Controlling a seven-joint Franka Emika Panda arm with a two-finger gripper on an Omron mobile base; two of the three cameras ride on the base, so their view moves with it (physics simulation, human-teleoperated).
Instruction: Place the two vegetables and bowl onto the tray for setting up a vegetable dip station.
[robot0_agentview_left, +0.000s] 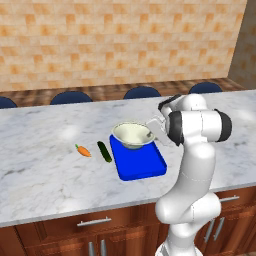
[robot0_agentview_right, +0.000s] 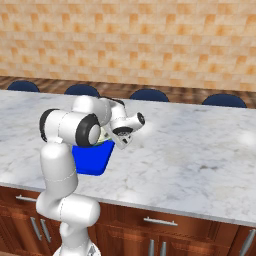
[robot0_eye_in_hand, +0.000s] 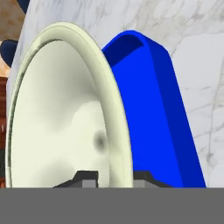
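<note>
Left base view: the bowl (robot0_agentview_left: 132, 135) sits on the far end of the blue tray (robot0_agentview_left: 142, 165); the carrot (robot0_agentview_left: 83, 150) and cucumber (robot0_agentview_left: 104, 151) lie on the marble surface (robot0_agentview_left: 45, 170) just left of the tray.

Right base view: the arm hides part of the tray.

Hand view: the tool (robot0_eye_in_hand: 114, 177) straddles the bowl's rim, jaws narrowly apart; whether it grips is unclear. The bowl step looks finished; next, withdraw and fetch a vegetable.

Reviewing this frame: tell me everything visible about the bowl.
The bowl is round, pale cream-white with a greenish-grey rim and a smooth glazed look, empty inside. It sits upright at the far end of the blue tray, overhanging that end. The end effector straddles its near rim, one fingertip inside and one outside; whether it is gripping or letting go is unclear. The carrot and cucumber lie apart from it.
</note>
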